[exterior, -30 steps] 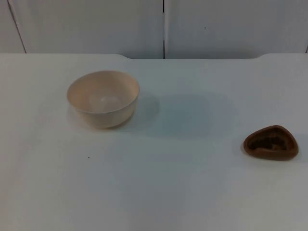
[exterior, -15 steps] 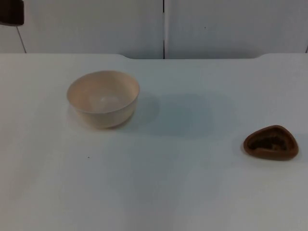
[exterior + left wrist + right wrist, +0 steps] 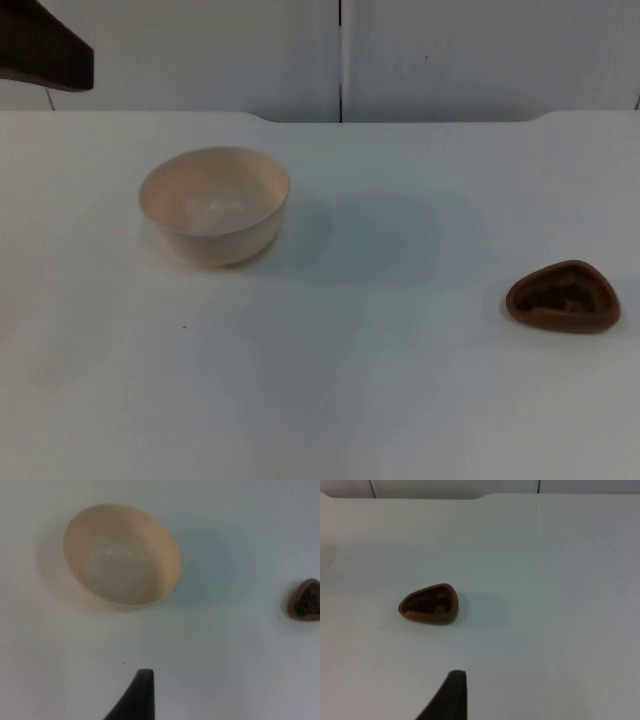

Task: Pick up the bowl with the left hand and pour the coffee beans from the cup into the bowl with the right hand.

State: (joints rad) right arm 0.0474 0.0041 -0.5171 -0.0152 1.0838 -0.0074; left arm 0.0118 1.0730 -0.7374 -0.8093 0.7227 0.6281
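Currently the cream bowl (image 3: pixel 214 204) sits upright on the white table (image 3: pixel 350 380), on the left half as the top view shows it, with its opening facing up and nothing visible inside it apart from a tiny dark speck or two low on the inner wall in the left wrist view (image 3: pixel 121 555). Well apart from it, toward the right edge of the table, rests the small brown cup (image 3: pixel 562 296), a rounded-triangular vessel whose hollow holds dark coffee beans (image 3: pixel 556 293); the right wrist view shows the same cup (image 3: pixel 429 603) standing alone on the table with the beans (image 3: pixel 427 603) lying dark against its brown wall, though individual beans are hard to make out. A soft shadow lies on the table between the bowl and the cup. The left arm (image 3: pixel 45 48) enters at the upper left corner of the top view as a dark shape in front of the grey partition wall (image 3: pixel 450 55), above and behind the bowl and not touching it. The left gripper hangs over the table near the bowl, one black fingertip (image 3: pixel 136 696) showing in its wrist view just short of the bowl's rim; whether its jaws are spread or pressed together cannot be told. The right gripper hangs over the table near the cup, a single black fingertip (image 3: pixel 447 696) showing short of it, and the state of its jaws likewise cannot be told. Neither bowl nor cup is touched by anything.
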